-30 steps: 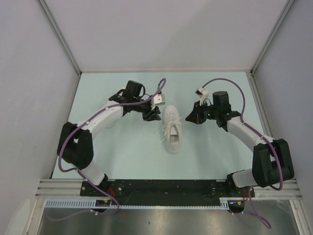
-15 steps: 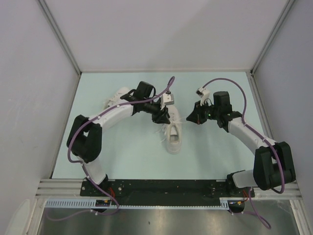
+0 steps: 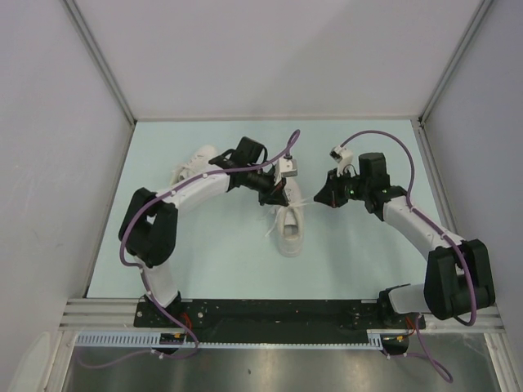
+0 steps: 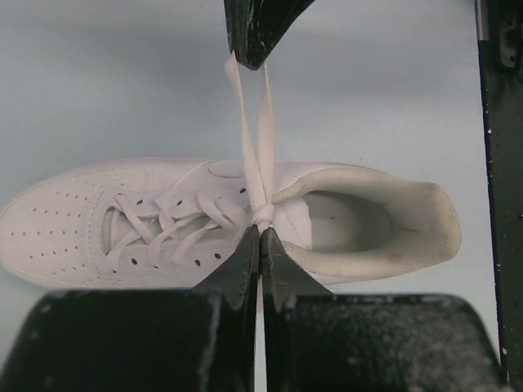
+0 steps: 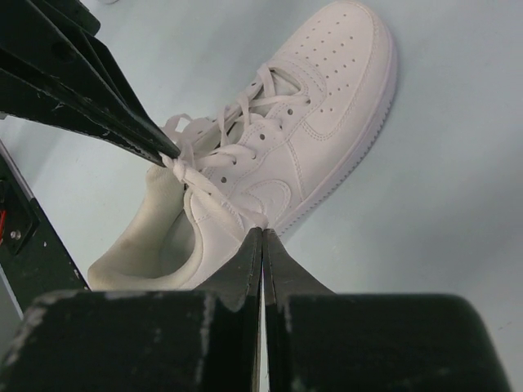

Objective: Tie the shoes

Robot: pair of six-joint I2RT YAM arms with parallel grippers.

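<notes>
One white shoe [image 3: 291, 233] lies mid-table with its toe toward the back wall. It fills the left wrist view [image 4: 98, 220] and the right wrist view [image 5: 327, 98]. My left gripper [image 3: 278, 198] [image 4: 260, 233] is shut on the lace at the knot over the shoe's tongue. From that knot two lace strands [image 4: 265, 139] [image 5: 216, 196] run taut to my right gripper [image 3: 320, 198] [image 5: 262, 234], which is shut on them just right of the shoe. A second white shoe [image 3: 189, 166] lies at the back left, partly hidden behind the left arm.
Grey walls with metal posts close in the pale table [image 3: 204, 261] at the back and on both sides. A black base rail [image 3: 270, 310] runs along the near edge. Purple cables loop above both wrists.
The left arm has swung right, from beside the shoe to over its tongue, and its jaws have closed on the lace at the knot. The right gripper has barely moved.
</notes>
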